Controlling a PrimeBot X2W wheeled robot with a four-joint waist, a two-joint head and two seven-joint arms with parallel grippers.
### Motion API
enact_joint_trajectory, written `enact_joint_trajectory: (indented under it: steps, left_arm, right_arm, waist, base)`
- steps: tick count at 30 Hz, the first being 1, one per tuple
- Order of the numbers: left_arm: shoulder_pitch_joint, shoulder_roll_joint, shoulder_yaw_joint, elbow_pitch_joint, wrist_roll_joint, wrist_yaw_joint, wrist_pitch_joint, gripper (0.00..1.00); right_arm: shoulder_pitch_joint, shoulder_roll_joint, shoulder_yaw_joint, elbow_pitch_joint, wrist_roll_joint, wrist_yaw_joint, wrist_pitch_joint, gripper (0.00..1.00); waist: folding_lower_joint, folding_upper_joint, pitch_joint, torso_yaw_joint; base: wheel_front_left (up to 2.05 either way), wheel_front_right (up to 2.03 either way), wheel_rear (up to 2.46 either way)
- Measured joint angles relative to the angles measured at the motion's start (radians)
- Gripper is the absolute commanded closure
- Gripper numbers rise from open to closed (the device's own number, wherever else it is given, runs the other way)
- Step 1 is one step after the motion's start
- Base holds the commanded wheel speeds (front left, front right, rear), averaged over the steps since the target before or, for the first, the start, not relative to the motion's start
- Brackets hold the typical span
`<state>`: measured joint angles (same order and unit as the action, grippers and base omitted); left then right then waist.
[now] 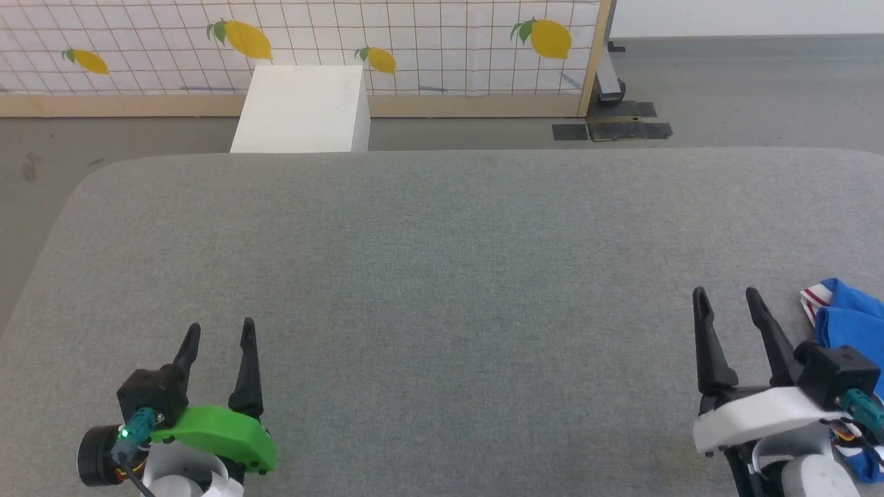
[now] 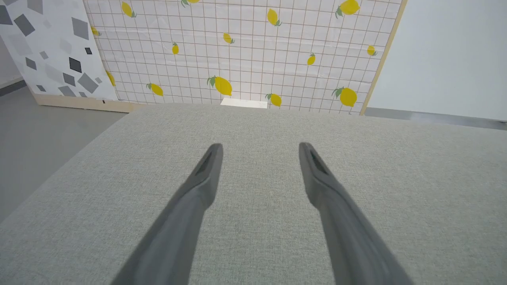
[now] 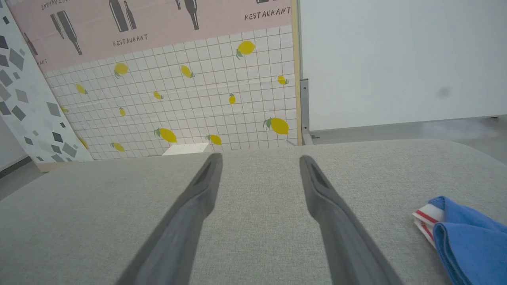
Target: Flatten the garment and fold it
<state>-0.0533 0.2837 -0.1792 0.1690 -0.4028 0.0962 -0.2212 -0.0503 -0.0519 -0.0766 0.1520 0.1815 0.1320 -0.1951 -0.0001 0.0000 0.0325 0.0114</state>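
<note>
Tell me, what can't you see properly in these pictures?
1. Garment, head view: the picture's right edge cuts it off, and the wrist of the right gripper covers part of it.
2. Garment, right wrist view: it runs off the right and bottom edges, and it is bunched up, so any print is hidden.
3. White box, head view: the table hides its base.

High head, low wrists, shared table [image 1: 442, 228]
</note>
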Motion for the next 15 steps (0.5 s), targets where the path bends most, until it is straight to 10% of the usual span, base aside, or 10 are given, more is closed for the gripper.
enact_joint_trajectory:
  steps: [15]
  left_arm:
    - [0.0,0.0,-0.008,0.017,-0.02,-0.016,0.01,0.0]
  right_arm:
    - [0.015,0.0,-0.001,0.016,0.001,0.0,0.003,0.0]
  waist:
    - [0.0,0.0,0.005,0.004]
  base:
    - [0.0,0.0,0.0]
